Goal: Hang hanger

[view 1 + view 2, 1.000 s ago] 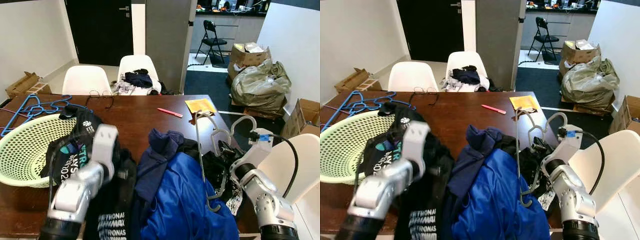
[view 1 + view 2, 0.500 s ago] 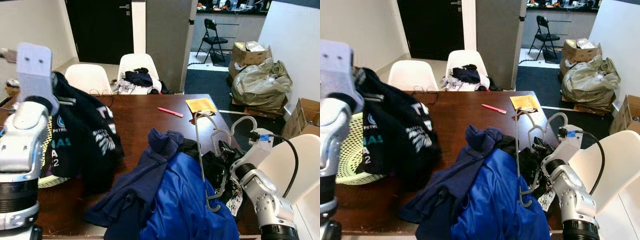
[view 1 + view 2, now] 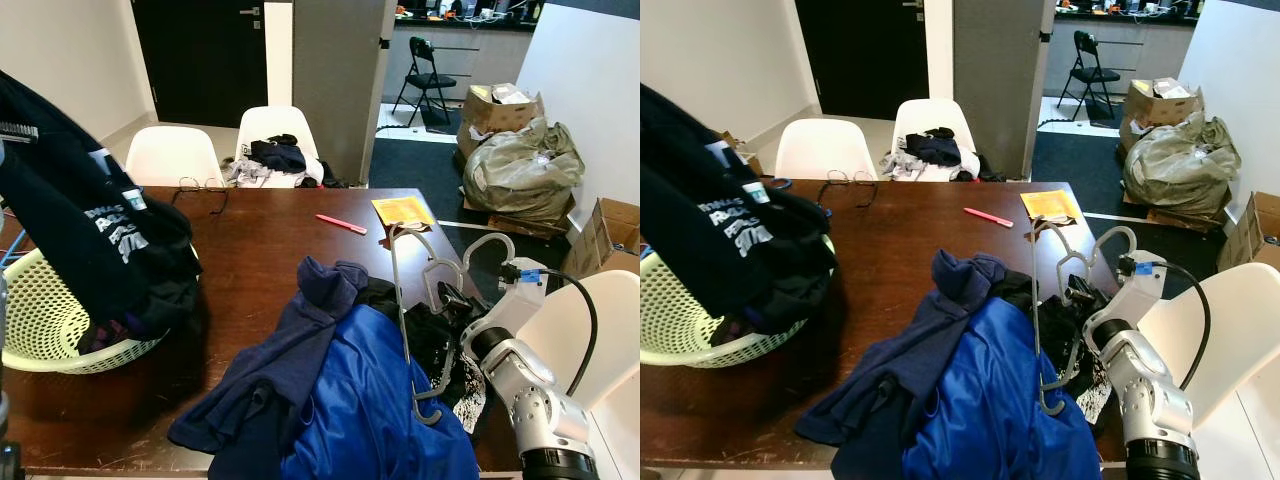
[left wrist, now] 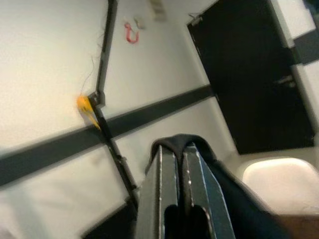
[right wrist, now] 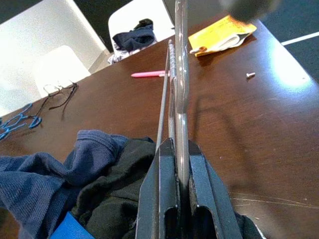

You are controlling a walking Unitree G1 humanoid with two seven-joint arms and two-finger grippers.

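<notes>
One grey metal hanger is held up over the clothes pile at the table's right side. My right gripper [image 5: 176, 145] is shut on its wires; in the eye view it sits low among black cloth [image 3: 452, 306]. At the far left a black printed shirt [image 3: 92, 235] hangs above the pale green basket [image 3: 45, 345], its lower part resting in the basket. It is held from above by my left gripper [image 4: 182, 149], shut on a fold of its dark cloth. Blue hangers [image 5: 15, 125] lie at the table's far left.
A blue jacket [image 3: 372, 412] and a navy sweater [image 3: 300, 335] lie heaped on the brown table [image 3: 270, 235]. A pink pen [image 3: 341, 224], a yellow paper [image 3: 400, 211] and glasses [image 3: 202, 190] lie further back. White chairs [image 3: 172, 156] stand behind, another [image 3: 600, 320] at my right.
My left arm has lifted the black shirt off the clothes pile and carried it up and left over the basket. The right gripper and the hanger have stayed put.
</notes>
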